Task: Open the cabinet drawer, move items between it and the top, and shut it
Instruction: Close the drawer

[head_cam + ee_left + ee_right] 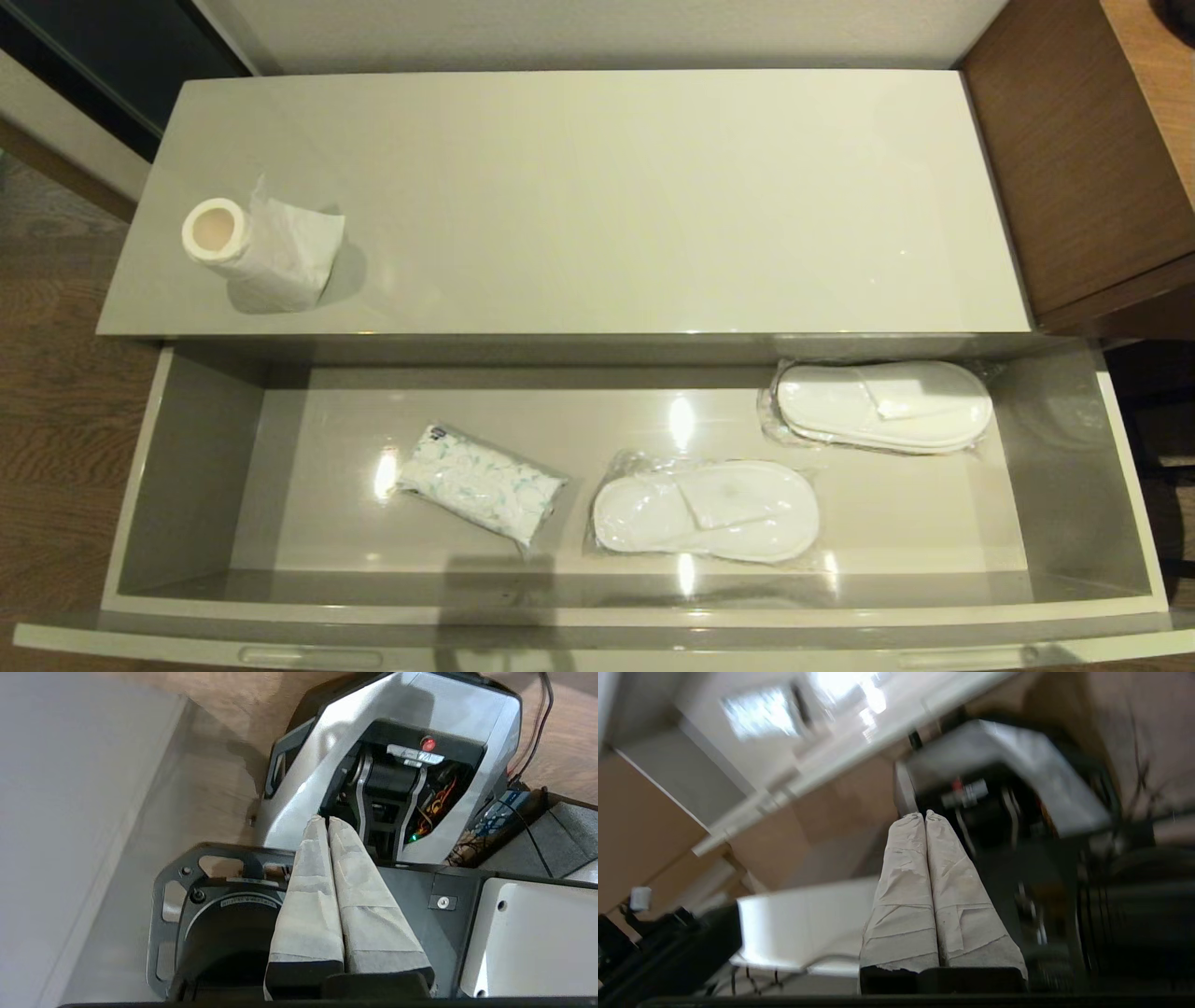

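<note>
Glossy cream top (597, 187) carried one paper roll (252, 252) at its left end. The cabinet drawer (187, 467) stood pulled out, holding a tissue pack (481, 483) and two bagged slipper pairs (707, 510) (884, 405). Left gripper (326, 820) and right gripper (923, 814) were clenched, empty, low by the robot's base. Risk: slick bags (crinkly film) could slip from a pinch. No writing was legible.

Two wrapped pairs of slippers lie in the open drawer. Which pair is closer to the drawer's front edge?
The pair near the drawer's middle, beside the tissue pack. The other pair lies at the back right, against the cabinet.
</note>
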